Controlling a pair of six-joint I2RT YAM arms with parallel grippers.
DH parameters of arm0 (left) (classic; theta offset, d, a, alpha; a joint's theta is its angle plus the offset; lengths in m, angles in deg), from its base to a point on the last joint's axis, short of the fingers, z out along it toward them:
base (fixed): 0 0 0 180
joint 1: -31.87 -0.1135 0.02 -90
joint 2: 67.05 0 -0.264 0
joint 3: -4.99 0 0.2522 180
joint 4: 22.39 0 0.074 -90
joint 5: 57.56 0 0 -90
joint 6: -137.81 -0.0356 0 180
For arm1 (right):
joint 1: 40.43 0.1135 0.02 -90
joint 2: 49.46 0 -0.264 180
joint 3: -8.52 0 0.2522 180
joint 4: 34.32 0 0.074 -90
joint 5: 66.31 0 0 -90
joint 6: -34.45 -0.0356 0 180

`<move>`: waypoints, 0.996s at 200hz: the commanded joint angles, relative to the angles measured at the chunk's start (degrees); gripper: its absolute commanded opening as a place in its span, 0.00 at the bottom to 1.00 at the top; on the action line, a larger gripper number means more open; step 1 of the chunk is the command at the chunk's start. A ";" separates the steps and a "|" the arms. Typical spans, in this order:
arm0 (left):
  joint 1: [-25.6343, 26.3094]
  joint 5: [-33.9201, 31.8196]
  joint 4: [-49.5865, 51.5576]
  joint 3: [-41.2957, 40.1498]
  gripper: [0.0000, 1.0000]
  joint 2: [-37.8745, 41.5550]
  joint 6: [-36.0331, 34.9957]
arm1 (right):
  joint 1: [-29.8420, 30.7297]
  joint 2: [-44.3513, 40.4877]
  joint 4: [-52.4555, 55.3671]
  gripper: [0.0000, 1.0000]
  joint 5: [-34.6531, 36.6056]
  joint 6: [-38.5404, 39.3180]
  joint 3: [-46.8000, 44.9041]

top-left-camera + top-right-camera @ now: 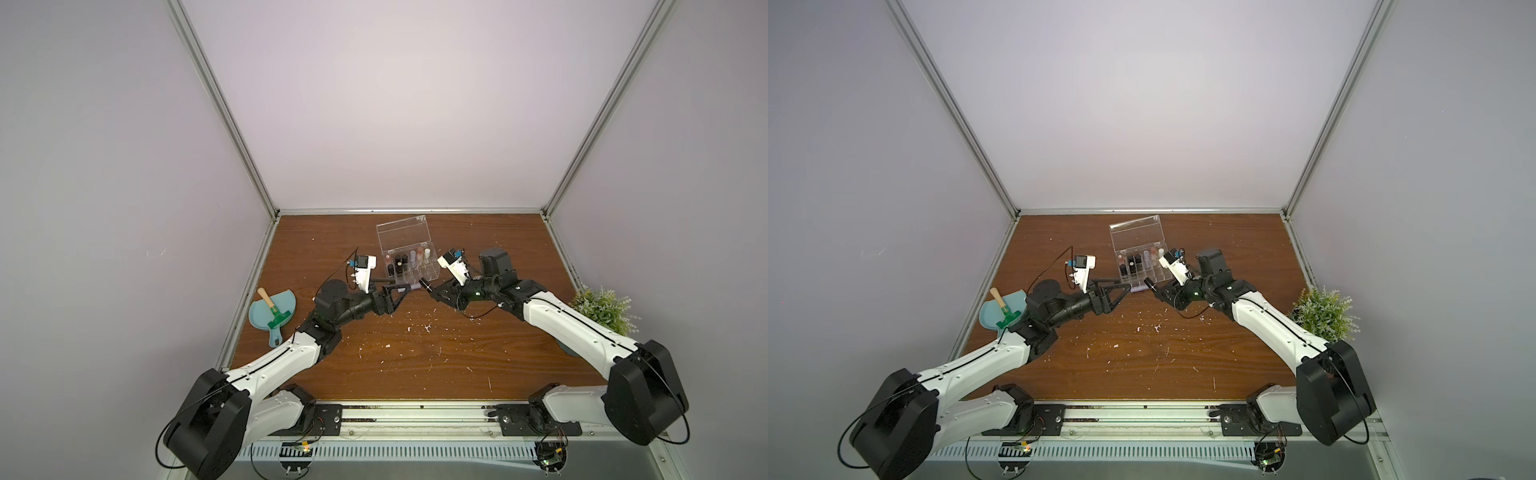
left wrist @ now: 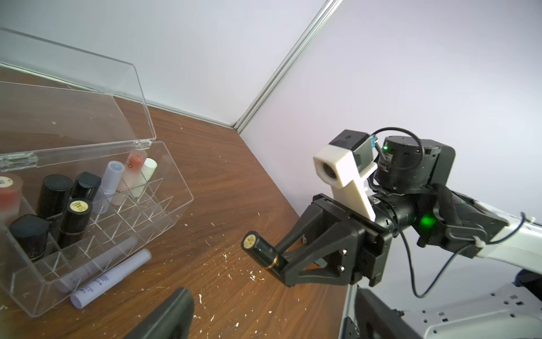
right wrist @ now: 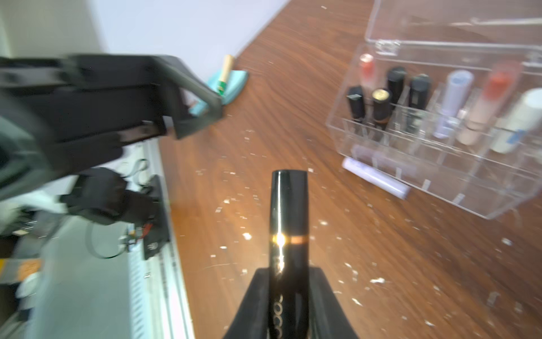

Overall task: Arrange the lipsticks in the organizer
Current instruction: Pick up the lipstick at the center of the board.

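Right claw [image 3: 289, 281] clenched on black lipstick [image 3: 289, 220], above desk [image 1: 415, 357] | tube's long axis roughly level, sticking out past fingertips | organizer [image 2: 181, 190] near, beyond tip; tube probably needs upending | left claw [image 1: 399, 286] released, empty

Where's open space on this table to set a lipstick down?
The table is bare but flecked between the two arms toward the front rail, and at the back either side of the organizer. Crowded: right in front of it, where the open left gripper, the right gripper holding a black lipstick and a lying lilac lipstick meet.
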 commanded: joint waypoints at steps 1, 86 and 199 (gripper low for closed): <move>-0.78 5.62 -7.89 -0.16 0.89 -0.50 3.34 | 0.16 -3.90 -4.75 0.22 -9.68 -4.12 0.53; -0.74 9.76 -11.56 0.57 0.75 -2.12 5.12 | 3.25 -3.01 -11.46 0.23 -15.11 -8.32 -0.09; -0.70 10.21 -11.57 0.96 0.47 -1.74 5.60 | 4.92 -1.58 -10.50 0.23 -15.01 -7.47 0.83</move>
